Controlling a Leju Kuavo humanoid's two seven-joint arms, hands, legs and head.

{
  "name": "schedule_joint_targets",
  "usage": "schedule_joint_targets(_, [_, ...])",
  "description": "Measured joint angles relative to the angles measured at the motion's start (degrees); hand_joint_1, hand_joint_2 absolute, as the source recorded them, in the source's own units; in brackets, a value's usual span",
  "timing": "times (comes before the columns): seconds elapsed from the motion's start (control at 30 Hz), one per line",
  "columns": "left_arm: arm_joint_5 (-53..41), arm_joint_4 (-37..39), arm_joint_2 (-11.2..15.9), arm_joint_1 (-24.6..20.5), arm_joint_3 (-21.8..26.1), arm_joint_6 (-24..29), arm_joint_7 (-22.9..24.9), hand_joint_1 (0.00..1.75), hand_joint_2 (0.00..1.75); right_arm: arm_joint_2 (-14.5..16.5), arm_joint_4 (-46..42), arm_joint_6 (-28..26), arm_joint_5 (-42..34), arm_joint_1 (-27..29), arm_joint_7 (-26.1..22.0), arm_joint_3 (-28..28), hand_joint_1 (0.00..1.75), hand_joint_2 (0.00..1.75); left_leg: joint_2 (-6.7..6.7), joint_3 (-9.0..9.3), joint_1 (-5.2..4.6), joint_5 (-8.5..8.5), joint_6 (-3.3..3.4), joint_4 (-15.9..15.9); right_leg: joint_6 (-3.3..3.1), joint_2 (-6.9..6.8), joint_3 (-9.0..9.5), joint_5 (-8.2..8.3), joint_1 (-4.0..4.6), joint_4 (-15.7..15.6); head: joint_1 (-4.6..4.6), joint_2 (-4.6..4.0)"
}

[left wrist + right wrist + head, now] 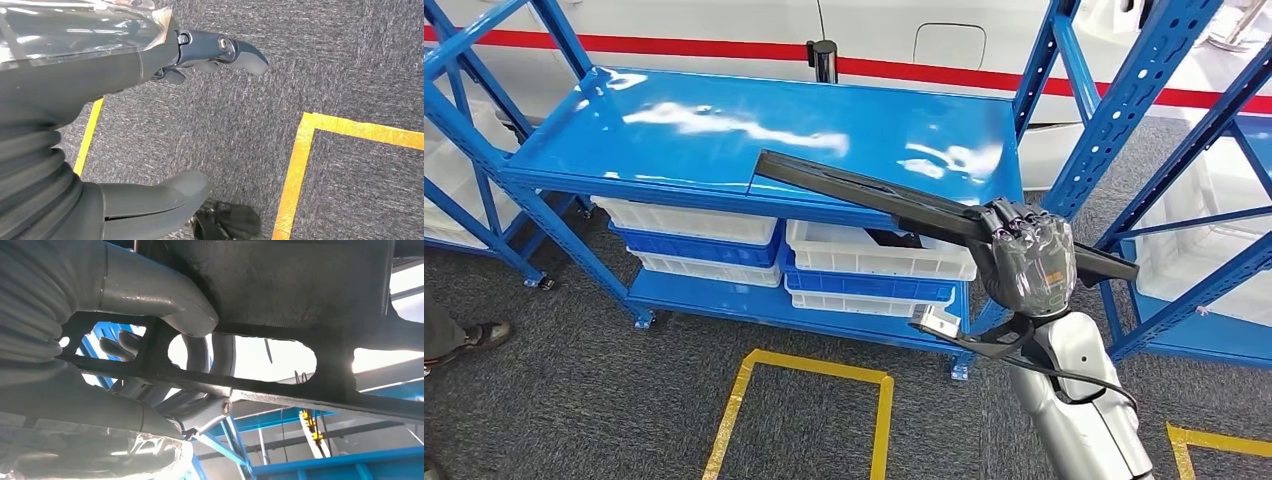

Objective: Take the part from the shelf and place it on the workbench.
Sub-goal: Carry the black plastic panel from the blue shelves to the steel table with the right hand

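The big blue shelf [724, 130] fills the upper left of the head view. The long black part [874, 195] lies just above its top, its long line running from the middle down to the right. The right hand [1029, 260] grips it near the right end, fingers [200, 352] wrapped around. The left hand [165, 120] hangs over the carpet, fingers apart, holding nothing.

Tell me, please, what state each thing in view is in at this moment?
Long black part: lifted, held above the shelf top.
Right robot hand: gripping the part.
Left robot hand: fingers apart, holding nothing, over carpet.
Blue shelf top: bare.
White bins: stacked below.
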Motion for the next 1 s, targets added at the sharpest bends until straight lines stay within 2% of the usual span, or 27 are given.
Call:
schedule_joint_targets(0.03, [0.0,0.0,0.0,0.0,0.0,0.0,0.0,0.0,1.75,0.2,-0.1,0.2,0.1,0.0,0.0,0.0,1.75,1.75,-0.07,0.71,-0.18,0.16,0.28,-1.4,0.31,-0.02,-0.12,0.2,0.07,0.0,0.0,0.0])
schedule_joint_targets(0.1, [0.1,0.0,0.0,0.0,0.1,0.1,0.0,0.0,1.75,0.5,-0.1,0.4,0.5,0.0,0.1,0.0,1.75,1.75,-0.08,0.5,-0.47,0.57,0.95,-1.8,1.09,-0.06,-0.37,0.68,0.12,-0.1,0.02,0.0])
schedule_joint_targets(0.17, [0.1,0.0,-0.1,0.0,0.1,0.1,0.0,0.0,1.75,0.6,-0.2,0.5,0.9,0.0,0.3,0.0,1.75,1.75,0.07,0.18,-0.37,1.48,1.78,-2.2,1.45,-0.12,-1.19,0.01,0.17,0.8,0.07,0.0])
schedule_joint_targets(0.2, [0.0,0.0,-0.2,0.0,0.1,0.1,0.0,0.0,1.75,0.6,-0.3,0.5,1.0,0.0,0.4,0.0,1.75,1.75,0.17,-0.11,-0.26,1.97,2.22,-2.5,1.28,-0.14,-2.25,-1.41,0.23,3.0,0.17,0.0])
schedule_joint_targets(0.27, [0.0,0.0,-0.3,0.0,0.1,0.1,0.0,0.0,1.75,0.7,-0.4,0.5,1.3,0.1,0.6,0.0,1.75,1.75,0.3,-1.0,-0.26,2.67,2.73,-2.5,0.68,-0.18,-5.28,-5.49,0.14,10.4,0.36,0.0])
schedule_joint_targets(0.3, [0.0,0.0,-0.3,0.0,0.1,0.1,0.0,0.0,1.75,0.7,-0.4,0.6,1.6,0.3,0.7,0.0,1.75,1.75,0.34,-1.49,-0.29,3.01,2.82,-2.5,0.61,-0.18,-6.62,-7.21,0.08,14.2,0.42,0.0])
schedule_joint_targets(0.33, [-0.1,0.0,-0.3,0.0,0.1,0.1,0.0,0.0,1.75,0.7,-0.4,0.6,1.7,0.4,0.8,0.0,1.75,1.75,0.35,-1.92,-0.31,3.3,2.79,-2.5,0.82,-0.18,-7.04,-7.99,0.05,16.2,0.43,0.0])
schedule_joint_targets(0.37, [-0.1,0.0,-0.4,0.0,0.1,0.0,0.0,0.0,1.75,0.7,-0.4,0.6,1.9,0.6,0.9,0.0,1.75,1.75,0.35,-2.27,-0.32,3.56,2.7,-2.4,1.21,-0.19,-6.28,-7.88,0.02,16.0,0.46,0.0])
schedule_joint_targets(0.4, [-0.1,0.0,-0.4,0.1,0.1,-0.1,0.0,0.0,1.75,0.7,-0.5,0.6,2.0,0.7,0.9,0.0,1.75,1.75,0.34,-2.55,-0.31,3.79,2.56,-2.4,1.71,-0.2,-4.27,-7.01,-0.03,13.3,0.45,0.0])
schedule_joint_targets(0.47, [-0.1,0.0,-0.5,0.1,0.1,-0.2,0.0,0.0,1.75,0.7,-0.7,0.6,2.1,0.8,0.9,-0.1,1.75,1.75,0.33,-2.89,-0.44,4.03,2.2,-2.1,2.37,-0.27,1.04,-4.85,-0.12,4.8,0.48,0.0])
schedule_joint_targets(0.5, [-0.1,0.0,-0.5,0.1,0.1,-0.2,0.0,0.0,1.75,0.7,-0.8,0.6,2.1,0.8,0.9,-0.1,1.75,1.75,0.34,-3.07,-0.56,4.13,1.94,-1.9,2.27,-0.26,2.95,-4.11,-0.09,1.5,0.44,0.0])
schedule_joint_targets(0.53, [-0.1,0.0,-0.5,0.0,0.1,-0.2,-0.1,0.0,1.75,0.8,-0.9,0.6,2.1,0.8,0.9,-0.1,1.75,1.75,0.35,-3.24,-0.66,4.24,1.64,-1.7,1.97,-0.23,3.85,-3.79,0.0,-0.2,0.43,0.0])
schedule_joint_targets(0.57, [-0.1,0.0,-0.5,0.0,0.1,-0.2,-0.1,0.0,1.75,0.8,-1.0,0.6,2.1,0.8,0.9,-0.1,1.75,1.75,0.36,-3.41,-0.71,4.39,1.29,-1.6,1.57,-0.17,4.02,-3.73,0.19,-0.7,0.4,0.0])
schedule_joint_targets(0.63, [-0.1,0.0,-0.5,0.1,0.1,-0.3,-0.1,0.0,1.75,0.8,-1.0,0.6,2.1,0.9,0.9,-0.2,1.75,1.75,0.28,-3.74,-0.45,4.52,0.59,-1.5,0.78,-0.14,3.82,-3.22,0.01,-0.6,0.42,0.0])
schedule_joint_targets(0.67, [-0.1,0.0,-0.4,0.1,0.2,-0.3,-0.1,0.0,1.75,0.8,-1.1,0.7,2.1,0.9,0.9,-0.3,1.75,1.75,0.21,-4.1,-0.3,3.81,0.24,-0.7,0.33,-0.17,3.7,-2.93,-0.19,-0.7,0.36,0.0])
schedule_joint_targets(0.7, [-0.1,0.0,-0.4,0.1,0.3,-0.3,-0.1,0.0,1.75,0.9,-1.1,0.7,2.2,0.9,0.9,-0.3,1.75,1.75,0.13,-4.89,-0.16,2.32,-0.09,1.1,-0.13,-0.2,3.52,-2.62,-0.41,-0.8,0.23,0.0])
schedule_joint_targets(0.77, [-0.1,0.0,-0.4,0.1,0.4,-0.3,-0.1,0.0,1.75,1.0,-1.1,0.8,2.3,0.9,0.9,-0.3,1.75,1.75,0.06,-7.67,0.08,-2.14,-0.67,7.9,-0.75,-0.25,2.95,-2.16,-0.41,-0.8,-0.03,0.0])
schedule_joint_targets(0.8, [-0.1,0.0,-0.4,0.1,0.5,-0.3,-0.1,0.0,1.75,1.1,-1.1,0.9,2.4,1.0,0.9,-0.4,1.75,1.75,0.06,-9.18,0.16,-4.01,-0.88,11.8,-0.86,-0.27,2.63,-1.95,-0.34,-0.7,-0.1,0.0])
schedule_joint_targets(0.83, [-0.1,0.0,-0.4,0.2,0.6,-0.3,-0.1,0.0,1.75,1.1,-1.1,1.0,2.4,1.0,0.9,-0.4,1.75,1.75,0.06,-10.05,0.2,-4.92,-0.99,14.4,-0.86,-0.27,2.33,-1.77,-0.28,-0.7,-0.09,0.0])
schedule_joint_targets(0.87, [-0.1,0.0,-0.4,0.2,0.7,-0.3,-0.1,0.0,1.75,1.1,-1.1,1.1,2.5,1.1,0.9,-0.4,1.75,1.75,0.06,-9.84,0.23,-4.72,-1.0,14.8,-0.79,-0.26,2.1,-1.6,-0.24,-0.7,-0.11,0.0])
schedule_joint_targets(0.9, [-0.1,0.0,-0.4,0.2,0.8,-0.3,-0.1,0.0,1.75,1.1,-1.1,1.1,2.5,1.1,0.9,-0.4,1.75,1.75,0.07,-8.44,0.24,-3.52,-0.92,12.9,-0.7,-0.24,1.95,-1.48,-0.23,-0.6,-0.12,0.0])
schedule_joint_targets(0.97, [-0.1,0.0,-0.4,0.1,0.9,-0.3,-0.1,0.0,1.75,1.1,-1.1,1.1,2.5,1.1,0.9,-0.4,1.75,1.75,0.01,-3.47,0.21,-0.32,-0.53,4.8,-0.48,-0.21,1.84,-1.36,-0.14,-0.5,-0.11,0.0])
schedule_joint_targets(1.0, [-0.1,0.0,-0.4,0.1,0.9,-0.3,-0.1,0.0,1.75,1.1,-1.2,1.1,2.5,1.0,0.9,-0.4,1.75,1.75,-0.04,-1.55,0.11,0.67,-0.26,1.4,-0.31,-0.21,1.73,-1.26,0.01,-0.4,-0.08,0.0])
